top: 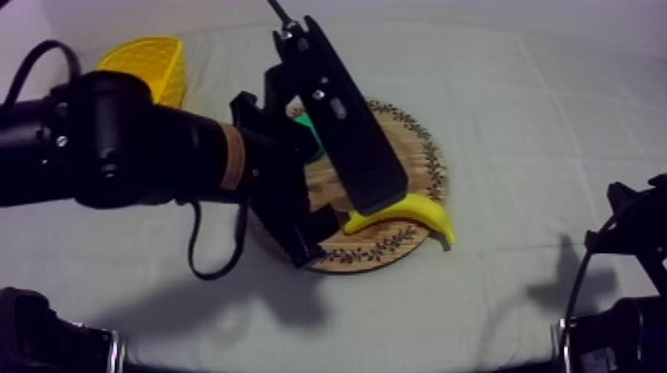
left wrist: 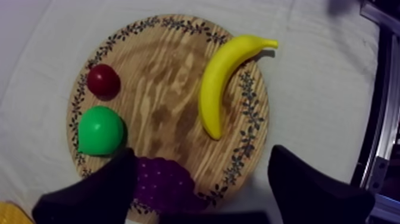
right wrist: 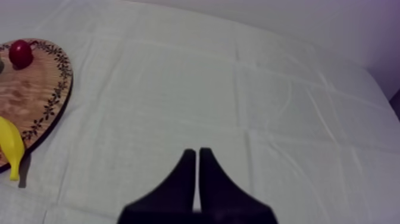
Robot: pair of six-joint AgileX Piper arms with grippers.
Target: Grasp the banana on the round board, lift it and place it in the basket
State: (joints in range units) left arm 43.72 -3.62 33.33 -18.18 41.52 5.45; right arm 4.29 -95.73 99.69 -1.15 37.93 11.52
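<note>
**Mia:** Where is the banana [top: 412, 213]?

**Tom:** It lies flat on the wooden board [top: 429, 149]. From above it is at about 4 o'clock on the board, and one tip pokes out past the patterned rim.

**Mia:** Is the left claw [left wrist: 201, 152] holding it?

**Tom:** No. The left claw hangs over the board with its two black fingers wide apart and nothing between them. One finger [left wrist: 98, 190] is by the grapes [left wrist: 163, 184]. The other is out past the rim, over the cloth. The banana is just ahead of the fingers and not touching them.

**Mia:** What else sits on the board?

**Tom:** A small red fruit [left wrist: 103, 80] and a green pear [left wrist: 100, 130] (they are close neighbours), with the purple grapes next to the pear.

**Mia:** And the yellow basket [top: 154, 64]?

**Tom:** On the bench [top: 556, 119], at about 10 o'clock from the board, behind the left arm.

**Mia:** What about the right claw [right wrist: 197, 152]?

**Tom:** Its fingers are pressed together into a thin wedge, gripping nothing. It sits over bare cloth, well apart from the board.
</note>
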